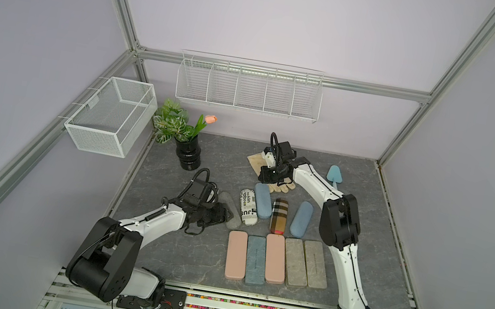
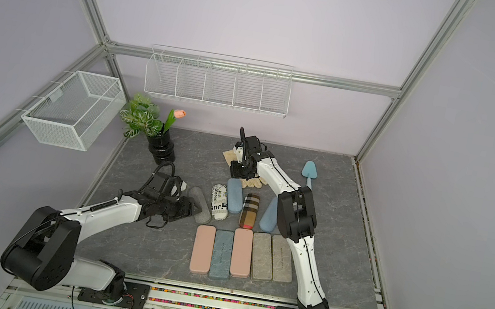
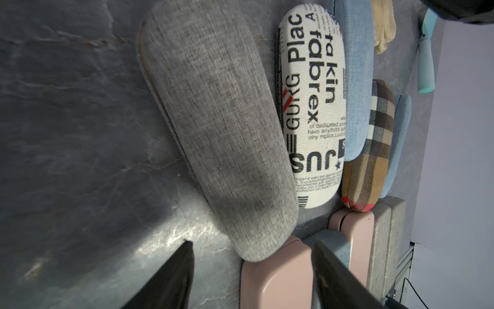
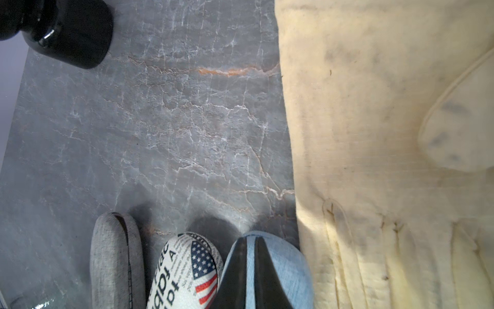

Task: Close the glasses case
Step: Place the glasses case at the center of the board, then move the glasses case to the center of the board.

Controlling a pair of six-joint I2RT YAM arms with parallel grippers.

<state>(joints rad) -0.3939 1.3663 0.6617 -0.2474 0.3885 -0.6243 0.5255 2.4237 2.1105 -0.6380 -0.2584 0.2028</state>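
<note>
L gripper (image 3: 252, 246) part open, nothing held. Grey case (image 3: 213, 120) lies on table (image 3: 66, 133) just ahead of its tips, near end almost btwn them, long axis running away from gripper w/ slight slant. Seam looks ajar. L arm nearer. R gripper (image 4: 251, 254), shut & empty, is over blue case (image 4: 288, 267) further off.

Cases (image 1: 279, 216) crowded together, tabletop (image 1: 217, 163) free around them

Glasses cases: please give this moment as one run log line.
left claw: open, by grey case end | right claw: shut, over blue case end
</note>
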